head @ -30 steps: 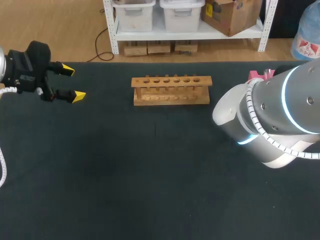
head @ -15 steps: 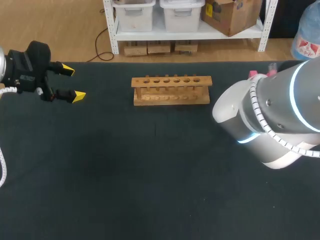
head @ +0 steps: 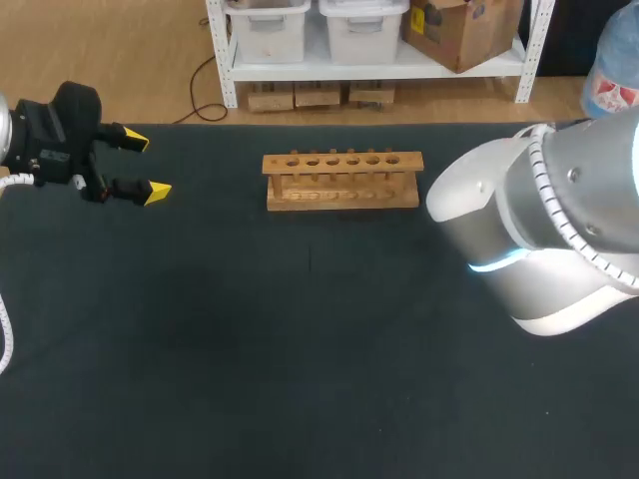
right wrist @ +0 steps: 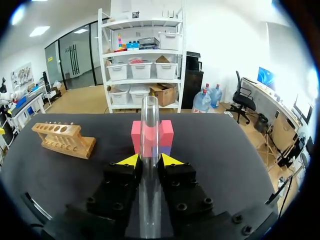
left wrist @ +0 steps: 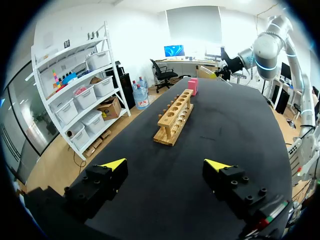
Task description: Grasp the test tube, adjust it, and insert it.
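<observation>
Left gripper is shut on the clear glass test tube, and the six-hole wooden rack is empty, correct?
Not the left. The right wrist view shows the right gripper shut on the clear glass test tube, between its yellow tips. The left gripper is open with nothing in it. The six-hole wooden rack is empty, as you say.

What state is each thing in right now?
test tube: gripped, not yet inserted
right gripper: shut on the test tube
left gripper: open, empty
rack: upright on the table, all holes empty
</observation>
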`<state>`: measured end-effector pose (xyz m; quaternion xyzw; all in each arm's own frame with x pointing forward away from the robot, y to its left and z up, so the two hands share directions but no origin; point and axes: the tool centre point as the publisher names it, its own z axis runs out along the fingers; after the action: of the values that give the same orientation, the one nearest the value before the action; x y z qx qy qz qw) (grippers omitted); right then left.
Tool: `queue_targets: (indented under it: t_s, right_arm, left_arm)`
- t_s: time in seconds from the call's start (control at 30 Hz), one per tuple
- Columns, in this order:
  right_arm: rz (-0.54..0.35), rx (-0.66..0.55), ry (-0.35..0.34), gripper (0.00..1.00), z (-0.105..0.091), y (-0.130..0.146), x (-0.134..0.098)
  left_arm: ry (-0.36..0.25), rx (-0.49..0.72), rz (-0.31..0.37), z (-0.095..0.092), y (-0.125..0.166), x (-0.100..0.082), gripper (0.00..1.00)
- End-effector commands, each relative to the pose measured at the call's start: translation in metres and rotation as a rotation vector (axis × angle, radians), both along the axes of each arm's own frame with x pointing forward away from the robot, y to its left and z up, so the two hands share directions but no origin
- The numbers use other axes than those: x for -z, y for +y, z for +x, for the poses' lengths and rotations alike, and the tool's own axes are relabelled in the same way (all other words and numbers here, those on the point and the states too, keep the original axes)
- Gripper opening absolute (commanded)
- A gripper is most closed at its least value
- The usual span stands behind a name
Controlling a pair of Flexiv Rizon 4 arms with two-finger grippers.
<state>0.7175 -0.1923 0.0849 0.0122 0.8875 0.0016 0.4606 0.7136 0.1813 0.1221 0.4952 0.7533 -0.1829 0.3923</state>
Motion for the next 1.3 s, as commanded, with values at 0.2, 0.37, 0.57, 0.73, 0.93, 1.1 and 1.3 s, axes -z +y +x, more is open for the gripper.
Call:
queue_targets:
  t_s: [0.2, 0.37, 0.57, 0.73, 0.93, 1.1, 1.3]
  right_arm:
    - [-0.008, -0.006, 0.011, 0.00, -0.028, 0.015, -0.015]
    - [0.009, -0.035, 0.034, 0.00, -0.045, 0.036, -0.019]
    - [0.040, -0.042, 0.045, 0.00, -0.058, 0.055, -0.016]
    - [0.044, -0.057, 0.041, 0.00, -0.066, 0.073, -0.013]
    - [0.051, -0.082, 0.048, 0.00, -0.071, 0.092, -0.010]
    - [0.045, -0.116, 0.061, 0.00, -0.077, 0.113, -0.010]
    - [0.042, -0.153, 0.072, 0.00, -0.083, 0.148, -0.013]
  left_arm:
    - [-0.008, 0.000, -0.006, -0.001, 0.001, 0.002, 1.00]
    - [-0.008, 0.000, -0.006, -0.001, 0.001, 0.002, 1.00]
    - [-0.008, 0.000, -0.006, -0.001, 0.001, 0.002, 1.00]
    - [-0.008, 0.000, -0.006, -0.001, 0.001, 0.002, 1.00]
    - [-0.008, 0.000, -0.006, -0.001, 0.001, 0.002, 1.00]
    - [-0.008, 0.000, -0.006, -0.001, 0.001, 0.002, 1.00]
    - [-0.008, 0.000, -0.006, -0.001, 0.001, 0.002, 1.00]
